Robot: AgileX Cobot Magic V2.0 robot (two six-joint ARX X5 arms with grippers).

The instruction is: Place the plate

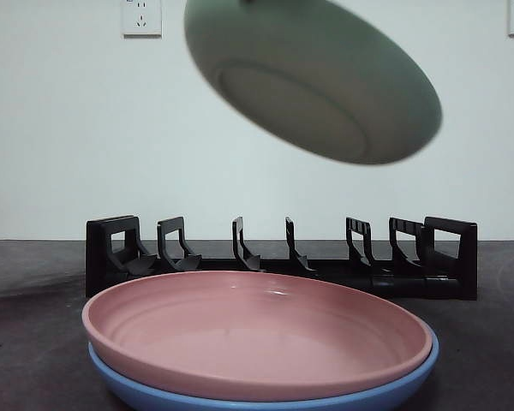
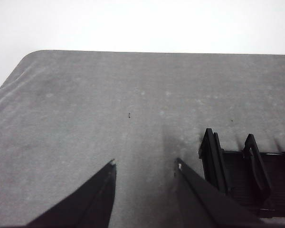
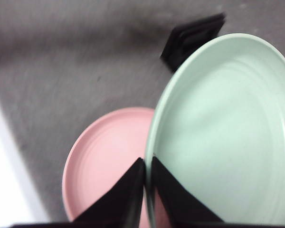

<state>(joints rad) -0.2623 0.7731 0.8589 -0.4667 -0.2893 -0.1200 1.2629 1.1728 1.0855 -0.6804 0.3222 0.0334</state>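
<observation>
R hand (image 3: 147, 167) pinches green plate (image 3: 228, 133) rim, pink plate (image 3: 109, 161) below.

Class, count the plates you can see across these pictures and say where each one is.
3. A pale green round plate is held aloft by the right claw; a pink round plate lies stacked on a blue round plate.

So the desk (image 1: 34, 342) in front of me is a dark grey, kind of mottled surface, with a rounded corner showing in my left wrist view. Sitting right on it is a black plate rack (image 1: 283, 257), long and low, with upright dividers and a taller frame at each end, set toward the back by the white wall. Closer to the camera there's a blue plate (image 1: 154, 396) flat on the desk, with a pink plate (image 1: 257, 338) stacked inside it.
</observation>
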